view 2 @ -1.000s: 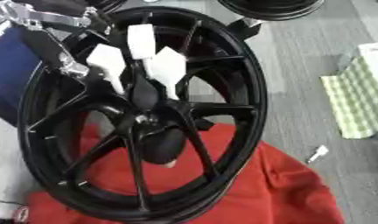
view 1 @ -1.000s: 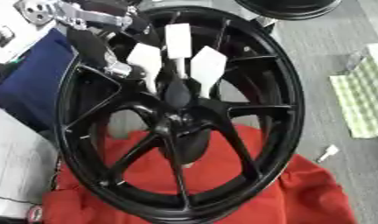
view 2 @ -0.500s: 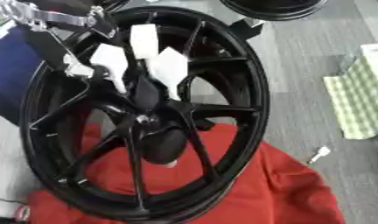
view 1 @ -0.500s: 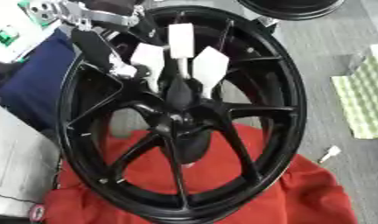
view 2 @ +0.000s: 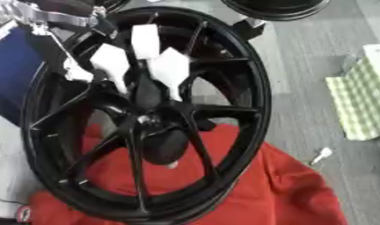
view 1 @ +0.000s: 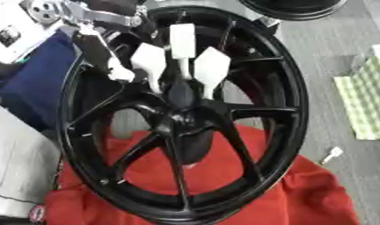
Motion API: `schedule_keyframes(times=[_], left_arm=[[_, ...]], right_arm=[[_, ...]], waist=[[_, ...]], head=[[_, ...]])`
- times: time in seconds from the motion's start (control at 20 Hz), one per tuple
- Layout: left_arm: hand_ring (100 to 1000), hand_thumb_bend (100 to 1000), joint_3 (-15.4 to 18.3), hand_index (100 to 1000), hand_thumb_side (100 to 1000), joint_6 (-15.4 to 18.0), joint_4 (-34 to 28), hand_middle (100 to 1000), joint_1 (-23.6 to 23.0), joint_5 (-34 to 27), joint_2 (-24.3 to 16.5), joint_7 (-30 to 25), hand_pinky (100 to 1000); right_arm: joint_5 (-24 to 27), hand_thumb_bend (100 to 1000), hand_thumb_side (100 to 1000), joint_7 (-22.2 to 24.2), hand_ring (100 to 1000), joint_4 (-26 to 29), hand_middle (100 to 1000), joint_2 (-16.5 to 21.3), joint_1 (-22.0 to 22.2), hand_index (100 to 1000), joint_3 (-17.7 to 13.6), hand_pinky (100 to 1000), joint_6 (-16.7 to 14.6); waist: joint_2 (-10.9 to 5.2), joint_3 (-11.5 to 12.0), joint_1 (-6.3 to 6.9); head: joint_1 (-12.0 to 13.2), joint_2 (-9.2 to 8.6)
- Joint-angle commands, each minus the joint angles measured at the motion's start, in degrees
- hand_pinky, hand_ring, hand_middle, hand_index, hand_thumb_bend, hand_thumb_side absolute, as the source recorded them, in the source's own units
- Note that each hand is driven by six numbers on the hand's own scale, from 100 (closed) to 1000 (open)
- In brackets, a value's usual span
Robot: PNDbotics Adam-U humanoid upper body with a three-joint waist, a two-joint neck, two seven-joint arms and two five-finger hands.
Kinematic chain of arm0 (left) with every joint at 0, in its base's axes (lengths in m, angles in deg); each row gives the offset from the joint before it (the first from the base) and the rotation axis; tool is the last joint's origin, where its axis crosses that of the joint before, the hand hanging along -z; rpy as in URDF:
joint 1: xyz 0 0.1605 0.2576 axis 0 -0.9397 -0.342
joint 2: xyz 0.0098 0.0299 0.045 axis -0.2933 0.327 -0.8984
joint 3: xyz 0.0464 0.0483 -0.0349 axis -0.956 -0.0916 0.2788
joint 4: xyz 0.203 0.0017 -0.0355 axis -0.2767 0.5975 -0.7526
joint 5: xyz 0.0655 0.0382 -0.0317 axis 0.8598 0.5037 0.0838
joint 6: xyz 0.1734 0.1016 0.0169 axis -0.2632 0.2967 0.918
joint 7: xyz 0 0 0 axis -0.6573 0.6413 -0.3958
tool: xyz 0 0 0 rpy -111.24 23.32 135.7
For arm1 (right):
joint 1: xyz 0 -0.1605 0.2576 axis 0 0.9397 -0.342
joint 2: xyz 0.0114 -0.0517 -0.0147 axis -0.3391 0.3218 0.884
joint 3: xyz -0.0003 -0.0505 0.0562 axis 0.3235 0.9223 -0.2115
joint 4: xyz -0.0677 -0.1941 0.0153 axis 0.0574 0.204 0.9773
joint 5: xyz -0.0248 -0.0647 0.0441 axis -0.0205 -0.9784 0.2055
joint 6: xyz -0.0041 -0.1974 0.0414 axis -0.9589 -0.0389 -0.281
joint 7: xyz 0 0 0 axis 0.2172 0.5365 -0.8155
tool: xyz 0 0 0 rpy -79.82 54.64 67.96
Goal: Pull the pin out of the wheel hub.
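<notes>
Little has shifted in the last second: the left hand [view 1: 174,70] holds its place over the wheel hub [view 1: 181,115], and the slight slide of the whole scene looks like the head tilting, not the wheel [view 1: 293,110] moving. White-tipped fingers [view 1: 211,69] slant in across the spokes toward the white pieces just above the hub, closing. Below the hub a small pale tip [view 2: 171,165] peeks out under a dark bulge; it may be the pin's end, though that is hard to say. If so, the pin lies on the hub's far side from the fingers, its long axis running through the hub's centre and pointing down toward the red cloth [view 1: 316,193]. Only the left hand is near; the right hand shows nowhere. A small white piece [view 1: 331,154] lies on the floor right of the wheel.
</notes>
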Motion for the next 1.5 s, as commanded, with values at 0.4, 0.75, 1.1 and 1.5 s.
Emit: schedule_keyframes(times=[0.4,0.75,1.1,1.5], left_arm=[[478,100,2.3,385,252,3.7,-2.9,280,1.4,-6.5,-1.4,-9.3,662],[435,100,5.7,291,244,0.2,-5.9,224,2.1,-10.7,-2.2,-9.3,642],[429,100,17.2,295,252,-2.8,-6.1,217,3.7,-16.0,-4.4,-9.3,642],[454,100,32.1,323,196,-4.4,1.2,239,-5.4,-11.7,-15.0,-6.5,648]], right_arm=[[-0.3,100,472,-4.4,607,0.7,515,0.9,-0.6,682,-1.1,342,4.7],[-0.6,100,470,-4.4,609,0.7,516,0.8,-0.6,683,-1.2,345,4.8],[-0.9,100,480,-4.4,609,0.7,517,0.7,-0.2,683,-1.4,347,5.1],[-1.8,100,462,-4.4,610,0.7,518,1.3,0.2,683,-2.4,350,5.2]], waist=[[-0.81,-0.1,-0.32],[-1.16,-0.1,-0.54],[-1.51,0.6,-1.03],[-1.40,2.0,-1.42]], head=[[0.3,-0.36],[0.4,-0.47],[-0.1,-0.30],[-1.0,-0.52]])
